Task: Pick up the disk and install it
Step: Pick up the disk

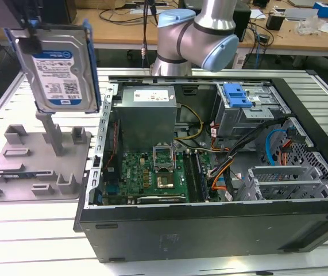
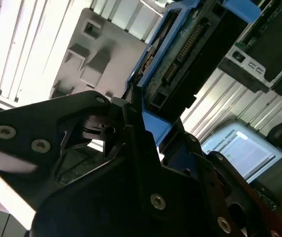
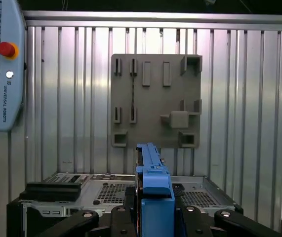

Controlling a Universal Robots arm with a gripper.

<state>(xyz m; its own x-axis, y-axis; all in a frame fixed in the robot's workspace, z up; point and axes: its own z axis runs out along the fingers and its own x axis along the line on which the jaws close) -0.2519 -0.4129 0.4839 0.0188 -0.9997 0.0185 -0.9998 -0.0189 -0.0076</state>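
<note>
The disk [image 1: 60, 66], a silver drive with a white-and-blue label in a blue carrier frame, hangs upright at the exterior view's upper left, just above the post of a grey fixture plate [image 1: 14, 167]. My gripper [image 1: 29, 33] is shut on its top corner. In the first wrist view the disk [image 3: 153, 182] stands edge-on between the black fingers [image 3: 126, 217], with the grey fixture plate [image 3: 155, 101] well beyond it. The second wrist view shows the disk's connector edge [image 2: 180, 64] clamped in the gripper [image 2: 141, 116].
An open computer case [image 1: 209, 230] lies to the exterior view's right of the fixture. Inside are a grey power supply box [image 1: 146, 109], a motherboard [image 1: 152, 172], cables, and a drive bay with a blue latch tab [image 1: 236, 95]. A teach pendant [image 3: 2, 64] lies on the slatted table.
</note>
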